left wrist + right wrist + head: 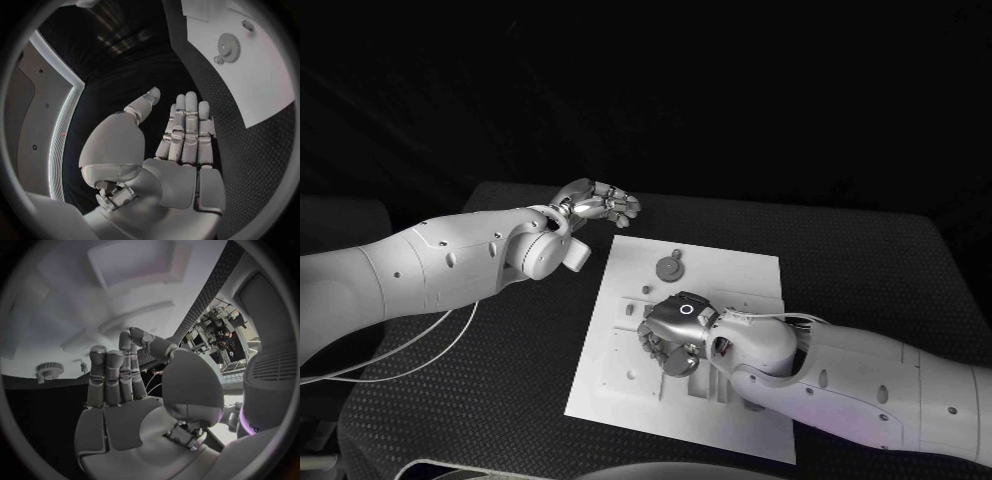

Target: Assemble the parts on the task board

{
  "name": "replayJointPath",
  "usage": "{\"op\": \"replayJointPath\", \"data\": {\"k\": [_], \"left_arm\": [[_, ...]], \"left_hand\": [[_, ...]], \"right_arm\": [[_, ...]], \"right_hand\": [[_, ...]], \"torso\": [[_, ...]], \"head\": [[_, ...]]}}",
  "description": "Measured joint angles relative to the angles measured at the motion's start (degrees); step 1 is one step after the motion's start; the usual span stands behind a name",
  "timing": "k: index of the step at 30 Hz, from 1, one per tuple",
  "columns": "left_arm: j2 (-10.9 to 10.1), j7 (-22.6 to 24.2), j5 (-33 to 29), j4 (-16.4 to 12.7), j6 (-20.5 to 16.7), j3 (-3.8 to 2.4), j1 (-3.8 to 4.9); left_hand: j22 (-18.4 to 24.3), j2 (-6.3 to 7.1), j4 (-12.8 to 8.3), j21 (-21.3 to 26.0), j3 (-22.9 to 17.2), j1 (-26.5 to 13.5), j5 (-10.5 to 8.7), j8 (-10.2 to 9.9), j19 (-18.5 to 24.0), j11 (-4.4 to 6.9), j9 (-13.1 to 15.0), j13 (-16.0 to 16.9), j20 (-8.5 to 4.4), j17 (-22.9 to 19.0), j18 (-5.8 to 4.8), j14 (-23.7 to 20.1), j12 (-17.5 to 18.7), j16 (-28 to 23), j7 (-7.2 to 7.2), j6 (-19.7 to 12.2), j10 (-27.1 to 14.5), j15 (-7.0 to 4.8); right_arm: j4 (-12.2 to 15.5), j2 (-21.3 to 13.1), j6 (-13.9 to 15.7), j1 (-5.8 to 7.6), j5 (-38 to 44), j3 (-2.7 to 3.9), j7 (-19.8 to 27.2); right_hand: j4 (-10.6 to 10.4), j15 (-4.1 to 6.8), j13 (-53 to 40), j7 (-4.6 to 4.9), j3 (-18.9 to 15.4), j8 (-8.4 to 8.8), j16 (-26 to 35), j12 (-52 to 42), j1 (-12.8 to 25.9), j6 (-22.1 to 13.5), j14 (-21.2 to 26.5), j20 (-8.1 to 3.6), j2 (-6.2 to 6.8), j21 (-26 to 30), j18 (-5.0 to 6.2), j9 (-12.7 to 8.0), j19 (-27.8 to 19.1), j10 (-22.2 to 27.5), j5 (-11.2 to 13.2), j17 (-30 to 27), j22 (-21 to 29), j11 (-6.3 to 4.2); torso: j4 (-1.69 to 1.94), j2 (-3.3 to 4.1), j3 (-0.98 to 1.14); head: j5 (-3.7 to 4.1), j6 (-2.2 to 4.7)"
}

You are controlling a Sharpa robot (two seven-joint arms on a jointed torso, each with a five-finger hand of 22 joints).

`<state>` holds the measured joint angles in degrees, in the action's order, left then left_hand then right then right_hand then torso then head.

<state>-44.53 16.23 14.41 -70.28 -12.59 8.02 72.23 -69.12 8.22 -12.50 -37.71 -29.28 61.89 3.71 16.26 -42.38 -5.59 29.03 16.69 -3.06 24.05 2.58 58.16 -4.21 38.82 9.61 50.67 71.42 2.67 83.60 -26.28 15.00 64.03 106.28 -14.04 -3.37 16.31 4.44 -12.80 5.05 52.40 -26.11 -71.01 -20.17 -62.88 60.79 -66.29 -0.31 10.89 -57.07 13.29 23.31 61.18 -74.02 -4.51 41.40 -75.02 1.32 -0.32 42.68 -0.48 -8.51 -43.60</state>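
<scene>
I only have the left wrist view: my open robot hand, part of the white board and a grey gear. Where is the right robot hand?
Observer: The right robot hand is down over the middle of the white task board.
Operator: Is it touching the gear?
Observer: No. The grey toothed gear lies apart from it, on the board's far part, beyond the hand.
Operator: Is it holding a part?
Observer: I cannot tell. The right wrist view shows nothing plainly in its fingers, and the head view shows the hand from behind.
</scene>
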Motion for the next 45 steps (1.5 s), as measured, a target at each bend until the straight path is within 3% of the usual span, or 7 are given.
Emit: {"op": "replayJointPath", "data": {"k": [15,24,33,37,40,45], "left_arm": [[-0.04,-0.04,-0.02,-0.31,0.04,0.00,0.00],[-0.27,-0.07,-0.02,-0.35,0.04,0.00,0.00],[-0.41,-0.13,-0.03,-0.31,0.04,0.01,0.00],[-0.48,-0.16,-0.03,-0.32,0.04,0.01,0.00],[-0.55,-0.19,-0.03,-0.33,0.04,0.01,0.00],[-0.64,-0.26,-0.03,-0.36,0.04,0.01,0.01]], "left_hand": [[-0.04,0.00,0.00,0.00,0.00,0.00,0.00,0.00,0.00,0.00,0.01,0.00,0.00,0.06,0.00,0.00,0.00,-0.22,0.00,0.00,0.00,0.00],[-0.09,0.00,0.00,0.00,0.00,0.00,0.00,0.00,0.00,0.00,0.01,0.00,0.00,0.15,0.00,0.00,0.00,-0.22,0.00,0.00,0.00,0.00],[-0.08,0.00,0.00,0.23,0.00,0.00,0.00,0.00,0.00,0.00,-0.04,0.00,0.00,0.21,0.00,0.00,0.00,-0.22,0.00,0.00,0.00,0.00],[-0.08,0.00,0.00,0.23,0.00,0.00,0.00,0.00,0.00,0.00,-0.04,0.00,0.00,0.21,0.00,0.00,0.00,-0.22,0.00,0.00,0.00,0.00],[-0.08,0.00,0.00,0.23,0.00,0.00,0.00,0.00,0.00,0.00,-0.04,0.00,0.00,0.21,0.00,0.00,0.00,-0.22,0.00,0.00,0.00,0.00],[-0.13,0.00,0.00,0.23,0.00,0.00,0.00,0.00,0.00,0.00,-0.04,0.00,0.00,0.27,0.00,0.00,0.00,-0.22,0.00,0.00,0.00,0.00]], "right_arm": [[-1.73,1.18,-0.04,-0.80,0.24,0.16,-0.02],[-1.33,0.63,-0.43,-0.79,-0.10,0.20,0.10],[-1.11,0.31,-0.40,-0.79,-0.47,0.19,0.19],[-1.21,0.27,-0.27,-0.80,-0.90,0.17,0.24],[-1.21,0.17,0.05,-0.80,-1.32,0.15,0.37],[-1.30,0.06,0.87,-0.80,-1.89,0.16,0.42]], "right_hand": [[0.00,-0.05,-0.07,-0.04,0.00,0.00,0.00,0.27,0.14,-0.05,-0.06,0.01,0.14,0.00,0.00,0.13,-0.01,0.00,-0.20,-0.01,0.00,0.00],[0.21,-0.02,-0.63,0.17,-1.98,0.28,0.46,1.09,0.80,-0.47,0.37,0.09,0.43,0.12,0.00,0.46,-0.09,0.53,-3.04,-0.15,0.09,0.53],[0.21,-0.02,-0.60,0.40,-2.80,0.29,0.57,1.37,1.23,-0.70,0.37,0.10,0.74,0.18,0.01,0.47,-0.10,0.56,-3.04,-0.15,0.09,0.56],[0.23,-0.82,-0.93,1.01,-4.41,1.74,1.19,2.20,1.99,-2.56,1.18,0.09,1.55,-0.04,0.01,0.37,-0.55,2.53,-3.30,-0.37,0.12,1.04],[0.29,-1.72,-0.93,2.27,-5.71,3.39,1.24,2.28,1.37,-5.43,1.82,0.22,2.65,-0.07,0.01,-0.38,-1.26,4.35,-2.96,-0.54,0.06,1.22],[0.21,-3.20,-0.93,2.94,-6.24,5.23,1.23,2.30,0.55,-8.13,3.13,1.02,3.92,-0.04,0.01,-1.24,-2.50,6.99,-1.70,-0.60,0.06,1.48]], "torso": [[-0.01,0.01,0.02],[-0.01,-0.01,-0.03],[-0.02,-0.01,-0.01],[-0.02,-0.01,0.02],[-0.04,-0.01,0.03],[-0.05,-0.01,0.03]], "head": [[0.35,-0.14],[0.44,-0.31],[0.46,-0.23],[0.48,-0.20],[0.48,-0.20],[0.53,-0.12]]}}
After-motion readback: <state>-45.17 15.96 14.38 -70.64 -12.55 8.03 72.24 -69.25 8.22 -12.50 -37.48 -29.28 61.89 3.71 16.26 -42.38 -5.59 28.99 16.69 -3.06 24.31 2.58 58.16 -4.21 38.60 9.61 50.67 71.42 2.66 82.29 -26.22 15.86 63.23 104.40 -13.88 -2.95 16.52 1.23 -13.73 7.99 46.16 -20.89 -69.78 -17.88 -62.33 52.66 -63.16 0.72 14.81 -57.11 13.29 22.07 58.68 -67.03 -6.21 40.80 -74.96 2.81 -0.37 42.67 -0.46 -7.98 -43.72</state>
